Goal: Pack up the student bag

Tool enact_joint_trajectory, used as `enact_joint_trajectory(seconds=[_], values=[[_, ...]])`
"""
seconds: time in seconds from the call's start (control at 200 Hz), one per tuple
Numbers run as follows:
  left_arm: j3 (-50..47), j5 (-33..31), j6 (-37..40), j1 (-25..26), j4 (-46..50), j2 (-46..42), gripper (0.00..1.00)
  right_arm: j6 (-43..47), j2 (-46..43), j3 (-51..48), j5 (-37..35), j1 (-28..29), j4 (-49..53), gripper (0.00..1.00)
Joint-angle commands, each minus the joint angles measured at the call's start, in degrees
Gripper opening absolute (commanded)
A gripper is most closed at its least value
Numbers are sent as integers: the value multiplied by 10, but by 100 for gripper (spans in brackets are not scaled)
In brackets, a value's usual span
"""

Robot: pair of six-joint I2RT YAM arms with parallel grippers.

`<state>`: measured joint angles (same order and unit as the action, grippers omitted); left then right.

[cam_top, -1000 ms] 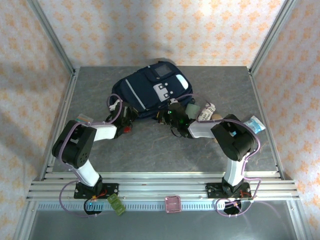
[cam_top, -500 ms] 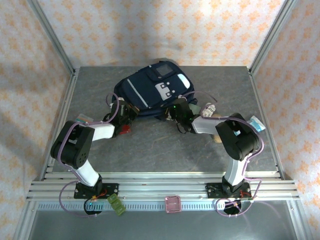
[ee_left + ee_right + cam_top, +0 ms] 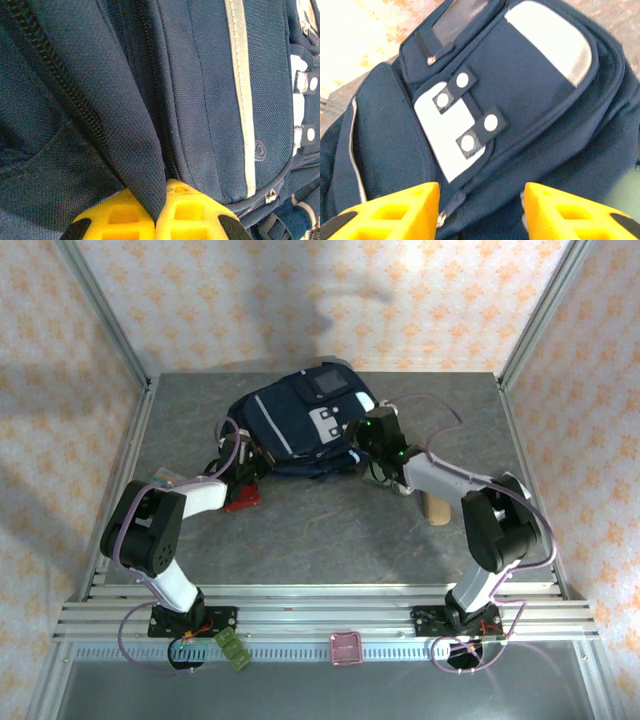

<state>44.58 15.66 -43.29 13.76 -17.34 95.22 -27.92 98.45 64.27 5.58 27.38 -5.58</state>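
R gripper [image 3: 480, 200] has just let go: jaws now part-open and empty over the student bag [image 3: 295, 420], by its front pocket. The pale roll seen right of the bag a sec ago is hidden, prob. by the R arm. L gripper [image 3: 159, 212] stays pinched shut on bag fabric at the near-left edge. Bag lies flat btw. both.

The bag [image 3: 300, 420] lies flat at the far middle of the surface [image 3: 330, 540], front side up. It is navy with pale stripes, white-grey patches and a small grey panel at its far end. Its near-left zip seems open.
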Motion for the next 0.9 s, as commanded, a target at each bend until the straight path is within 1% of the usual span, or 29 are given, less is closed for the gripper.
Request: enact_joint_trajectory(seconds=[0.0, 0.05, 0.11, 0.16, 0.225, 0.25, 0.355, 0.511, 0.586, 0.646, 0.681, 0.736, 0.756, 0.866, 0.896], values=[[50, 20, 92, 4, 30, -9, 0, 32, 66, 53, -2, -9, 64, 43], [70, 37, 121, 4, 48, -2, 0, 35, 99, 86, -12, -11, 90, 40], [94, 47, 147, 4, 72, 4, 0, 46, 136, 123, -8, -13, 110, 36], [109, 41, 165, 4, 89, 6, 0, 50, 167, 155, -14, -14, 137, 32], [119, 30, 179, 1, 93, 7, 0, 55, 198, 178, 6, -13, 159, 26], [122, 27, 181, -2, 93, 8, 0, 51, 205, 179, 15, -12, 164, 23], [137, 30, 179, -18, 93, 22, 0, 39, 200, 133, 50, 3, 149, 18], [164, 28, 184, -39, 99, 51, 0, 16, 161, 47, 56, 52, 129, 17], [182, 21, 190, -40, 108, 62, 0, -2, 139, 8, 63, 74, 116, 17], [190, 16, 194, -41, 110, 68, 0, -26, 122, -24, 81, 88, 93, 17], [194, 15, 194, -41, 112, 72, 3, -36, 112, -38, 89, 97, 82, 16], [198, 18, 191, -42, 111, 77, 10, -46, 106, -51, 83, 107, 74, 16], [198, 20, 189, -42, 110, 78, 13, -49, 105, -51, 82, 108, 72, 17], [193, 22, 179, -42, 105, 70, 34, -55, 102, -36, 82, 108, 72, 26], [187, 24, 175, -41, 102, 62, 38, -52, 99, -28, 84, 108, 74, 28]])
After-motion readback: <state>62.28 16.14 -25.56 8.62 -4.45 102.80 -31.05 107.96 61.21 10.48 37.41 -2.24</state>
